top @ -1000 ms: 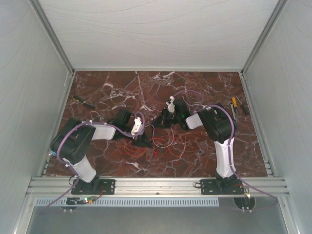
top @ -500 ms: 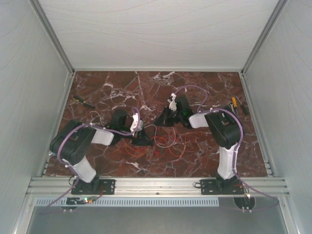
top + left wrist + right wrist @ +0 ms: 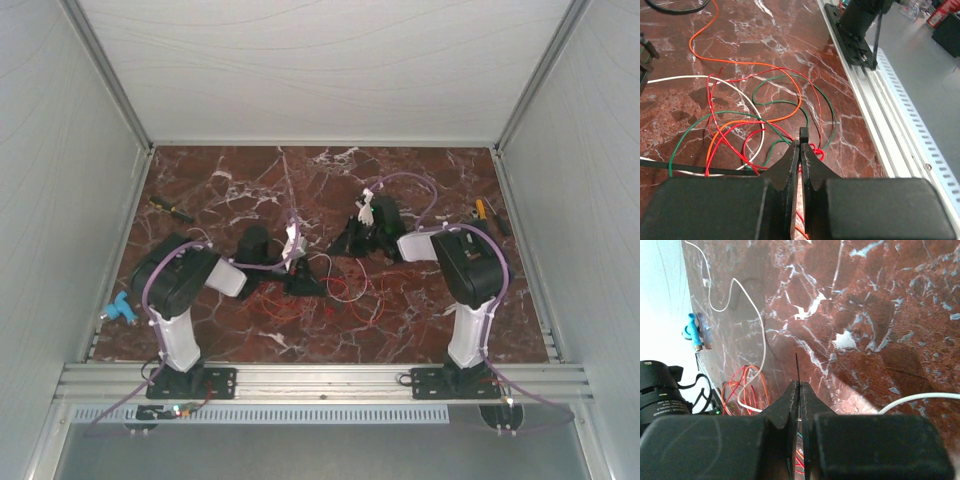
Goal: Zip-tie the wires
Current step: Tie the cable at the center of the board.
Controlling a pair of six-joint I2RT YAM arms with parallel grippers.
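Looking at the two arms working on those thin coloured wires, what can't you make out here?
Left wrist view: where the thin black plastic zip tie ends; fingers of the left gripper cover it.
Right wrist view: how much strip the right gripper pinches; its fingers hide all but a sliver.
Top view: small tools by the right table edge, too small to identify.

A red table (image 3: 420, 180) with white lines stands between white walls (image 3: 60, 150). A blue thing (image 3: 118, 309) sits at its left edge. A dark tool (image 3: 172, 208) lies far left, and more tools (image 3: 485, 215) lie far right.
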